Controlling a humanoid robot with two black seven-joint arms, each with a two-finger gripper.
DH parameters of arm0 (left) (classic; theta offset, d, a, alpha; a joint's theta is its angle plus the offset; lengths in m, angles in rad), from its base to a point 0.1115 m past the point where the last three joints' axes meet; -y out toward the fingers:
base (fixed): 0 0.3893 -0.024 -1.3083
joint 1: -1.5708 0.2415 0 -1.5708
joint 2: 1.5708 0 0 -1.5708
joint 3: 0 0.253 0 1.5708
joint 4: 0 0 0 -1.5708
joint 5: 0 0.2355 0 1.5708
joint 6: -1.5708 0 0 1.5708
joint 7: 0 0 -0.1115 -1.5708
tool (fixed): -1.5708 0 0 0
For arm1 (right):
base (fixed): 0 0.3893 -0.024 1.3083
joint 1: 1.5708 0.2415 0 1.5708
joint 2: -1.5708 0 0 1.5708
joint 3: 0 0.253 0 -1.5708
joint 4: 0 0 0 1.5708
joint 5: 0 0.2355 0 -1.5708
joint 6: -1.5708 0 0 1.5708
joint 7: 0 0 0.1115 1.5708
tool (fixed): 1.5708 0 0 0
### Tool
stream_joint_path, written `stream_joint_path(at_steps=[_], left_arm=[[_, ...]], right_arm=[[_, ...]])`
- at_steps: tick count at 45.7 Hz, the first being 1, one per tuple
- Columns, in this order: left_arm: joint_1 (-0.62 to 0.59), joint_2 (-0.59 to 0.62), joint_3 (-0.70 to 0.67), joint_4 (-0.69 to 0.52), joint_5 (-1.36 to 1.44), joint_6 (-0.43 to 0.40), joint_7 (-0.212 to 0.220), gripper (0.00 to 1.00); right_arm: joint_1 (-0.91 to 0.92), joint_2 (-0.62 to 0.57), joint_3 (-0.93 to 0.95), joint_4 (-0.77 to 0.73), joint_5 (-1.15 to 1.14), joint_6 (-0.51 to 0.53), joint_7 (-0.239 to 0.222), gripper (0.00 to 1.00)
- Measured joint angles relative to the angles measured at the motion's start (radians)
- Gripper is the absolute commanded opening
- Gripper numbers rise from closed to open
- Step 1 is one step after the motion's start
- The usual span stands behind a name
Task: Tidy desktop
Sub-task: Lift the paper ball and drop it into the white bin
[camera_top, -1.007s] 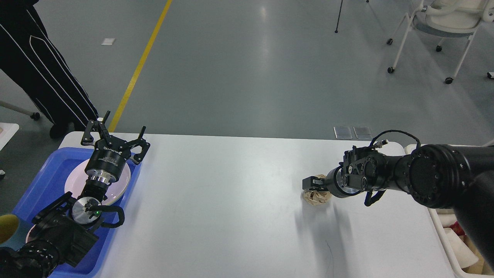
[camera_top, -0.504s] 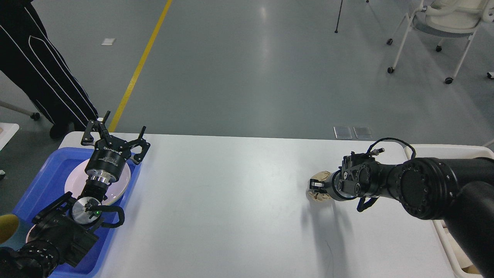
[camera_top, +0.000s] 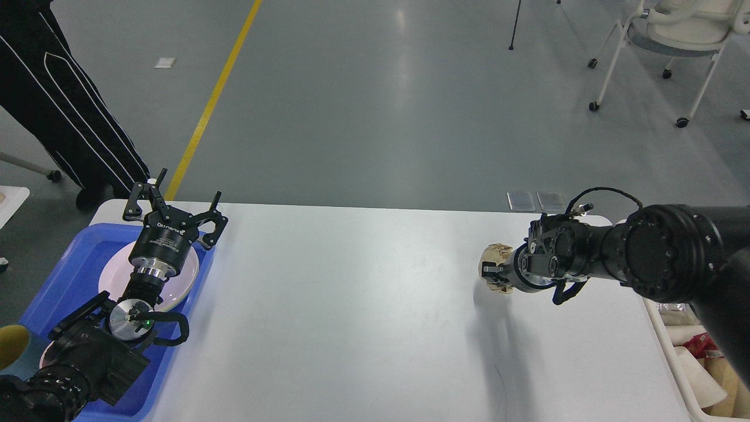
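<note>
The white desktop (camera_top: 351, 305) fills the lower part of the head view. My right gripper (camera_top: 491, 273) is over its right part, shut on a crumpled brown paper ball (camera_top: 495, 254). The ball hangs a little above the surface, with its shadow on the tabletop below it. My left gripper (camera_top: 174, 202) stands open with nothing between its fingers, above the far edge of a blue tray (camera_top: 64, 275) at the left end of the desktop.
A white plate (camera_top: 111, 278) lies in the blue tray under my left wrist. An off-white bin (camera_top: 668, 346) holding paper scraps stands at the right edge. A person's legs (camera_top: 64, 111) are at the far left; a wheeled chair (camera_top: 674, 35) stands far right.
My right gripper has closed on the paper ball and moved a little. The left arm has not moved.
</note>
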Motion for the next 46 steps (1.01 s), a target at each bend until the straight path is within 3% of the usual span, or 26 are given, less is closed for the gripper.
stream_joint_path(at_steps=[7, 18, 29, 33, 38, 46], left_arm=[[0.000, 0.000, 0.000, 0.000, 0.000, 0.000, 0.000, 0.99], [0.000, 0.000, 0.000, 0.000, 0.000, 0.000, 0.000, 0.99], [0.000, 0.000, 0.000, 0.000, 0.001, 0.000, 0.000, 0.99], [0.000, 0.000, 0.000, 0.000, 0.001, 0.000, 0.000, 0.99], [0.000, 0.000, 0.000, 0.000, 0.001, 0.000, 0.000, 0.99], [0.000, 0.000, 0.000, 0.000, 0.001, 0.000, 0.000, 0.99]], right_arm=[[0.160, -0.089, 0.001, 0.156, -0.069, 0.031, 0.041, 0.00], [0.639, -0.242, 0.004, 0.498, -0.244, 0.298, 0.211, 0.00], [1.015, -0.266, 0.093, 0.619, -0.272, 0.642, 0.232, 0.00], [1.079, -0.267, 0.119, 0.630, -0.270, 0.710, 0.231, 0.00], [1.104, -0.264, 0.116, 0.630, -0.273, 0.712, 0.220, 0.00], [1.032, -0.268, -0.064, 0.547, -0.281, 0.525, 0.215, 0.00]])
